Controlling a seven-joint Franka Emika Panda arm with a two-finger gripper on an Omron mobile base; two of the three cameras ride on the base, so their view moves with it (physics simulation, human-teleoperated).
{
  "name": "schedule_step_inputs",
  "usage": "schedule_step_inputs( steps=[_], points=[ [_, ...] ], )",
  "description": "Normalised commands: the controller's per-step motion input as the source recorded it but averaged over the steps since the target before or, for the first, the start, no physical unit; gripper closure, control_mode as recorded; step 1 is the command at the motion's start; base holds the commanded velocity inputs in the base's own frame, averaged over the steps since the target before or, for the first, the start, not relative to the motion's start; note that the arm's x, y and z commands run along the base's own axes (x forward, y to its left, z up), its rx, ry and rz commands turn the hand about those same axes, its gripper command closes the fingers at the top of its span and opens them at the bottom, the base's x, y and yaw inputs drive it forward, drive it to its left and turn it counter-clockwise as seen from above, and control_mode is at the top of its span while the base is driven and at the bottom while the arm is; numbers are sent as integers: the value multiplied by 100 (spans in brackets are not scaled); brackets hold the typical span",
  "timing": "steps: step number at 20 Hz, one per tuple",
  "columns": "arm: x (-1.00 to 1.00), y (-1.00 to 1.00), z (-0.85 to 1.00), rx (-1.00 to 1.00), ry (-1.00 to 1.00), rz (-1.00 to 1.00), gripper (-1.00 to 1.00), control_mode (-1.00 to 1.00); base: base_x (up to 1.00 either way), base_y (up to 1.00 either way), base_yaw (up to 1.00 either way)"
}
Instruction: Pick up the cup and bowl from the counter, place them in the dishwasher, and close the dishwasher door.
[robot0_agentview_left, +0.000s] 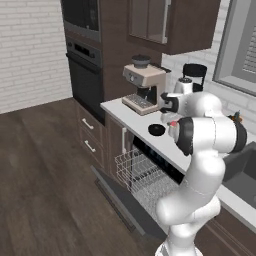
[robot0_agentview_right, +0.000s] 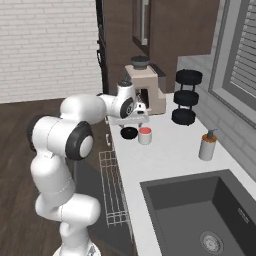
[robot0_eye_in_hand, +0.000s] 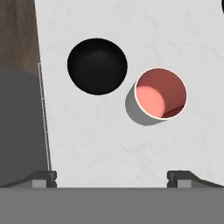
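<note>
The gripper hung over the counter with its jaws wide apart and nothing in them, while the black bowl and the red-topped cup sat close together by the edge above the open dishwasher door.

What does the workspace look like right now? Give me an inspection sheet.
Surface: counter pale, smooth.
Job's things: bowl and cup upright on the counter, side by side near its edge; dishwasher door down, rack pulled out.
Clutter: coffee machine, black tiered stand, soap bottle.
Hand: above the counter, fingers apart, holding nothing.
Cables: nothing seen.
Surroundings: sink, wall oven, wood floor.
</note>
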Motion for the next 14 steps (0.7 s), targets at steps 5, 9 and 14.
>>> schedule_step_inputs(
  steps=[5, 9, 14],
  points=[
    [41, -14, -42, 0, 5, 5, -100, -100, 0, 0, 0],
    [34, -14, -40, 0, 3, 4, -100, -100, 0, 0, 0],
    [32, -11, -33, 0, 1, 3, -100, -100, 0, 0, 0]
  ],
)
